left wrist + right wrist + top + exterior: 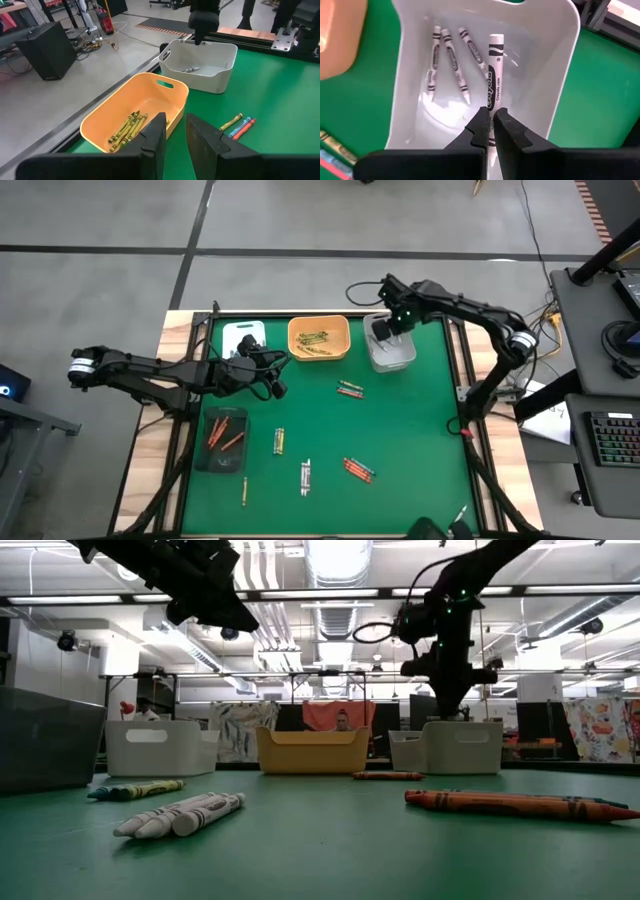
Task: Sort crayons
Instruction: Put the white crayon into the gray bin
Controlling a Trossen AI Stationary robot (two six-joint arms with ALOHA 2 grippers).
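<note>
My right gripper [490, 112] hangs over the clear-white tray [392, 358] at the back right, shut on a white crayon [493, 70]. Three more white crayons [451, 62] lie on that tray's floor. My left gripper [175, 122] hovers left of centre [278, 385], slightly open with nothing between its fingers, near the orange tray [115, 112], which holds yellow-olive crayons [127, 130]. Loose crayons lie flat on the green mat: a small group [350, 390], a pair [279, 441], white ones [306, 476], red-orange ones [357, 470] and a single one [244, 490]. My right gripper pinches the white crayon between its two fingers at the crayon's near end [492, 106]. The fingers point steeply down from above and lie across the crayon, which sticks out sideways from the fingertips. The crayon is lifted clear, over the inside of the clear-white tray.
A dark tray [204, 450] at the left holds red-orange crayons [225, 435]. A white tray [243, 337] stands at the back left, beside the orange one. Open mat lies in the middle and at the near right.
</note>
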